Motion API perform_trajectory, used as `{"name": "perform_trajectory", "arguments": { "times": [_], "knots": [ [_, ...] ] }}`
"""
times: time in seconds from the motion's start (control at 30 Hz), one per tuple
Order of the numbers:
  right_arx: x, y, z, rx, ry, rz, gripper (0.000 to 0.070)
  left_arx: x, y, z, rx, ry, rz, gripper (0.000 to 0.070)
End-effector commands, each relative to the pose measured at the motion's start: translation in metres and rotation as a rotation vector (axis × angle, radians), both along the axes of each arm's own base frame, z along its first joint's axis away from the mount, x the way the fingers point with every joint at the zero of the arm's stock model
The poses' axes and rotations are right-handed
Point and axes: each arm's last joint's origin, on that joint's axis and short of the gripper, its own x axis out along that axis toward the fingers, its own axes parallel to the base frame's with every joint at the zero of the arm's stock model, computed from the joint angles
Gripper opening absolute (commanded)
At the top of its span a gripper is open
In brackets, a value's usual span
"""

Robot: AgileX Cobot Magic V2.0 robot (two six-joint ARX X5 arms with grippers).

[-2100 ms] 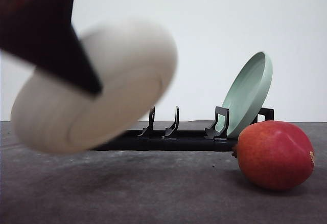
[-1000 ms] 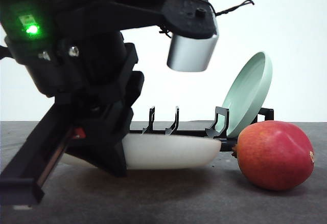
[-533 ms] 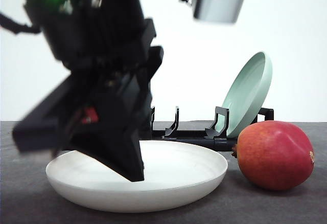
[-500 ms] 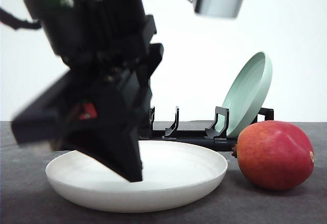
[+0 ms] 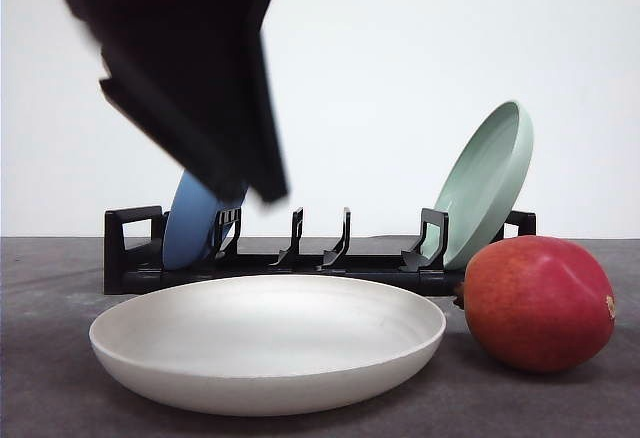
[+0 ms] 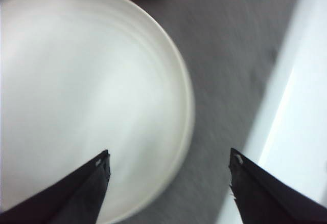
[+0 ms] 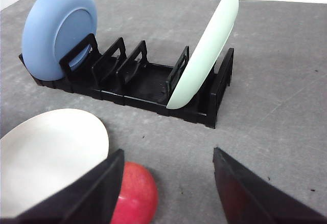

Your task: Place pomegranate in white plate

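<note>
Nearest on the grey table point(image 5: 60, 398): white plate point(image 5: 268, 343), flat; pomegranate point(image 5: 538, 303) just beside its right rim. Above: left gripper point(image 6: 168, 163), jaws apart, empty; right gripper point(image 7: 168, 163), likewise. Behind: black rack point(image 5: 320, 258), blue plate point(image 5: 190, 223), pale green plate point(image 5: 485, 183).

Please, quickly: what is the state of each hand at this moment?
Left hand: open, holding nothing, above the white plate.
Right hand: open, holding nothing, near the pomegranate.

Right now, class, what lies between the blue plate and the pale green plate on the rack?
In the right wrist view, only empty black dividers of the rack lie between the blue plate and the pale green plate.
</note>
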Motion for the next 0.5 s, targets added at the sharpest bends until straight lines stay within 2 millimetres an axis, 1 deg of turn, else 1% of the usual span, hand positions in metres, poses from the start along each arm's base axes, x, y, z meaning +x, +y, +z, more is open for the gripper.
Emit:
{"name": "perform_trajectory", "arguments": {
  "times": [0.0, 0.13, 0.23, 0.33, 0.47],
  "knots": [
    [-0.001, 0.0, 0.005, 0.013, -0.015, -0.004, 0.0348, 0.011, 0.006, 0.012, -0.077, 0.017, 0.12, 0.0434],
    [-0.001, 0.0, 0.005, 0.011, -0.009, -0.004, 0.0348, 0.032, 0.034, 0.029, -0.184, -0.027, 0.3, 0.0434],
    [-0.001, 0.0, 0.005, 0.01, -0.009, -0.004, 0.0348, 0.044, 0.055, 0.039, -0.255, -0.071, 0.414, 0.0434],
    [-0.001, 0.0, 0.005, 0.011, -0.009, -0.004, 0.0348, 0.049, 0.077, 0.042, -0.322, -0.129, 0.508, 0.0434],
    [-0.001, 0.0, 0.005, 0.011, -0.009, -0.004, 0.0348, 0.05, 0.105, 0.04, -0.37, -0.198, 0.609, 0.0434]
  ]
}}
